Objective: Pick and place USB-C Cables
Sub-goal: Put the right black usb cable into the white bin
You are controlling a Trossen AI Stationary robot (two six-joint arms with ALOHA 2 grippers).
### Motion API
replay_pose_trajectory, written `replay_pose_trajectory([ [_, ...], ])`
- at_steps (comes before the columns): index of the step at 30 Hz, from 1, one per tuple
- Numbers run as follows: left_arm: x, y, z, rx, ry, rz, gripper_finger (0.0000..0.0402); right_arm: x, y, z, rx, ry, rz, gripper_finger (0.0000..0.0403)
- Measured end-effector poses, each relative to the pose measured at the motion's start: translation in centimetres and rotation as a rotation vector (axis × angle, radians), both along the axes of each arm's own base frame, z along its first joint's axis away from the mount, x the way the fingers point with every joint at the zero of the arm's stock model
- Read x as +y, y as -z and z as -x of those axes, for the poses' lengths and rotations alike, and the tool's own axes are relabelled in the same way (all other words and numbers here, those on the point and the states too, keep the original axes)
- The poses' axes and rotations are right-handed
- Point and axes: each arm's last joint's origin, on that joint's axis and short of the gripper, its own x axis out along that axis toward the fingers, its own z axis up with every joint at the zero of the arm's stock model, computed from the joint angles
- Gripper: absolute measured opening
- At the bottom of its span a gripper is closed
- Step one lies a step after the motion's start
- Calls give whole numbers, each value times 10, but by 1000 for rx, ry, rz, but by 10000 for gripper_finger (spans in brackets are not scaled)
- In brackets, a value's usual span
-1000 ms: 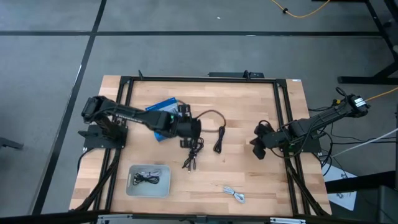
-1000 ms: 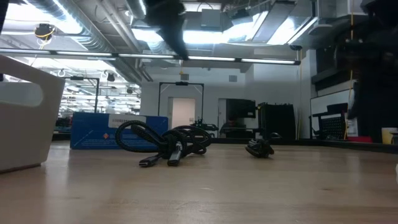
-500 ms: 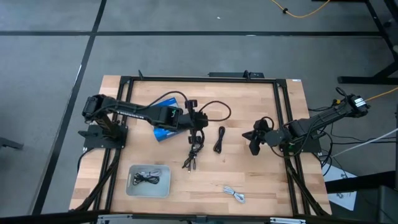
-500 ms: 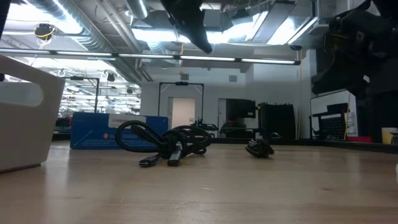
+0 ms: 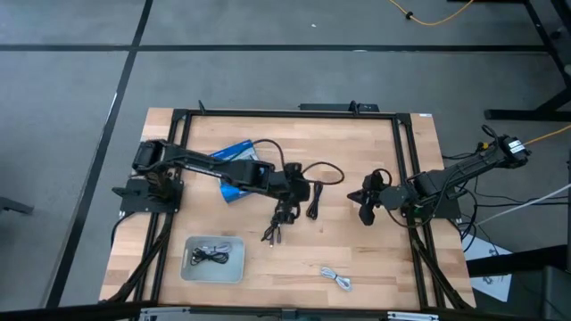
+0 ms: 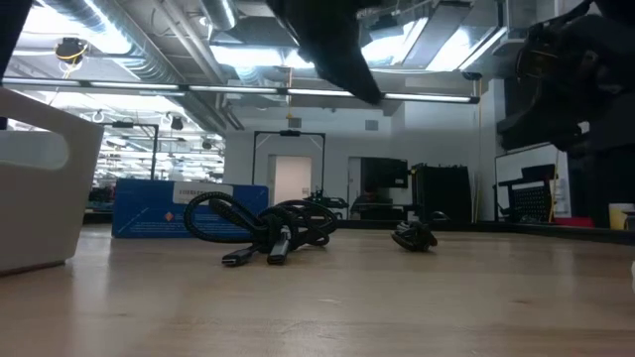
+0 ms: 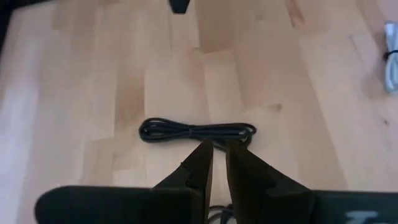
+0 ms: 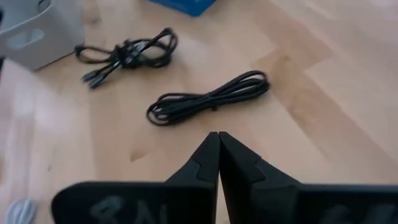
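Two black USB-C cable bundles lie flat on the wood: one (image 5: pixel 314 201) (image 7: pixel 198 130) (image 8: pixel 208 99) near the table's middle, the other (image 5: pixel 279 220) (image 8: pixel 127 53) (image 6: pixel 263 228) just to its left and nearer. A third black one (image 5: pixel 211 257) lies in the grey bin, and a white one (image 5: pixel 336 279) lies by the near edge. My left gripper (image 5: pixel 299 185) (image 7: pixel 217 155) hovers left of the middle cable, narrowly open and empty. My right gripper (image 5: pixel 366 201) (image 8: pixel 217 140) is shut and empty, to the right of that cable.
The grey bin (image 5: pixel 191 267) stands near the near-left corner. The blue retail box (image 5: pixel 234 153) lies partly under my left arm, toward the far left. Black frame rails (image 5: pixel 403 169) run along the table's sides. Bare wood lies between the cables and the right rail.
My left gripper has travelled toward the table's right, from beside the blue box to just left of the middle cable. My right gripper shifted a little toward the table's left early on, then held still. The cables have not moved.
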Motion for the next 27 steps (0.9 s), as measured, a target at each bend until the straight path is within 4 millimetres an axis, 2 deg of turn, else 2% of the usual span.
replay_pose_trajectory([
  [3, 6, 7, -4, 12, -19, -7, 39, 2, 0, 0, 12, -65, 2, 17],
  [6, 16, 5, -6, -13, -38, 1, 39, 2, -1, -1, 3, -99, 32, 31],
  [10, 28, 1, -11, -66, 38, 71, 43, 0, -2, -3, -4, -104, 53, 41],
  [19, 52, -9, -23, -260, 219, 70, 98, 0, 1, -3, 20, -113, 76, 42],
  [21, 55, -2, -29, -273, 219, 55, 110, 0, 1, -3, 23, -113, 77, 43],
  [27, 59, 51, -53, -234, 267, -51, 129, -2, 3, -1, 40, -59, 99, 42],
])
